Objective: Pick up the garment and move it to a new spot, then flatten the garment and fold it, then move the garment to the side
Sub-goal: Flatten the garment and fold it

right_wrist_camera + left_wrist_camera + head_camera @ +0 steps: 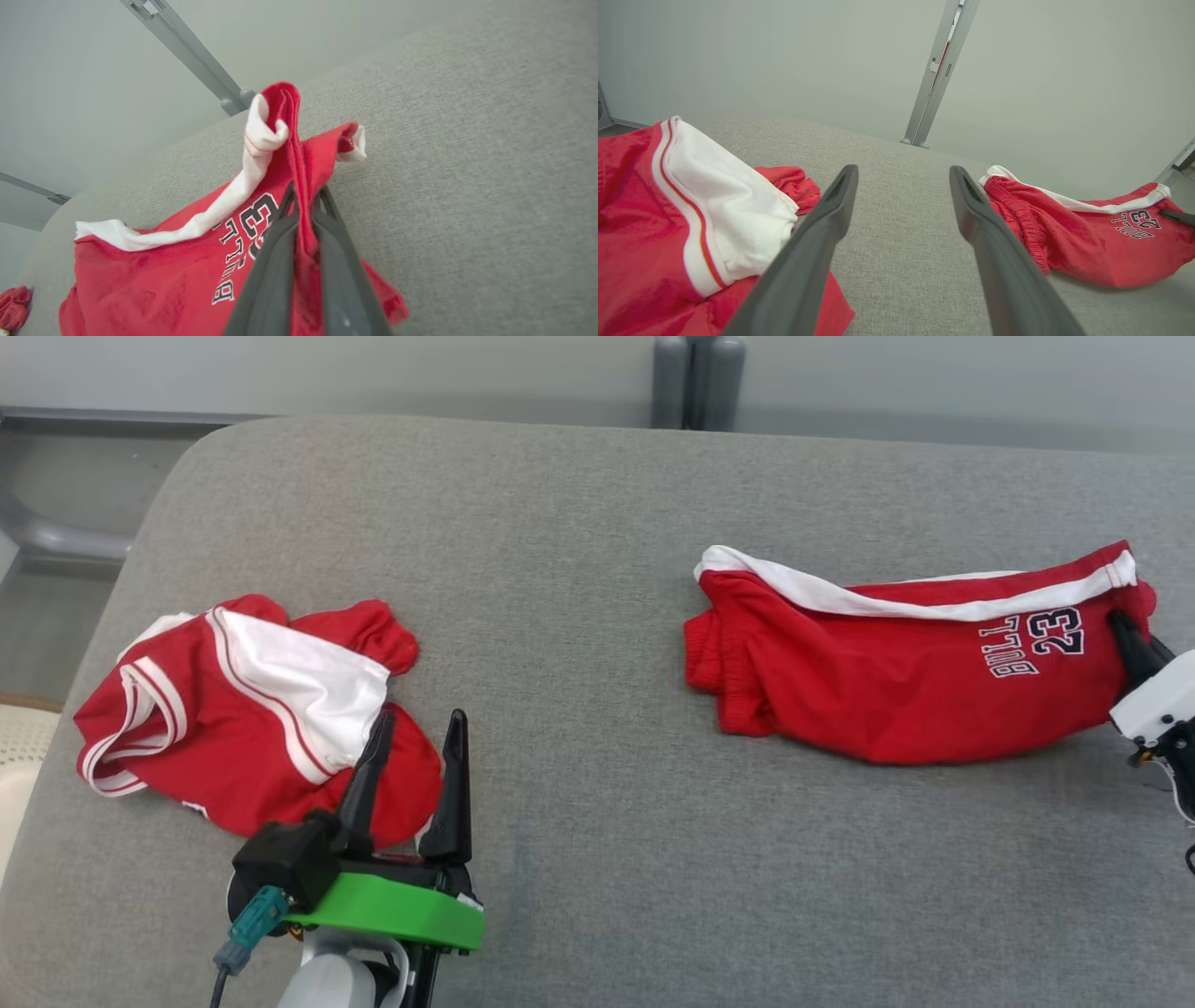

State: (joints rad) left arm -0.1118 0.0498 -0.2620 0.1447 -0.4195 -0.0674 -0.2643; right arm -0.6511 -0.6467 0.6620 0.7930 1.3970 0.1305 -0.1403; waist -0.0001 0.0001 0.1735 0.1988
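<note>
On red shorts [896, 691] beside right claw [1123, 625], lettering [1032, 642] "BULL" and "23"

Grey fabric cushion [597, 644] spans the frame. Pale grey wall [373, 373] along top edge; grey metal post [697, 378] stands at top centre.

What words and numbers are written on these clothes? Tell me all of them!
"BULL": black and white letters on the red shorts, turned sideways in the head view. Whether more letters follow in the fold cannot be told.
"23": a black and white number right beside that word, on the same shorts.
Red and white jersey: no writing that can be read.
</note>
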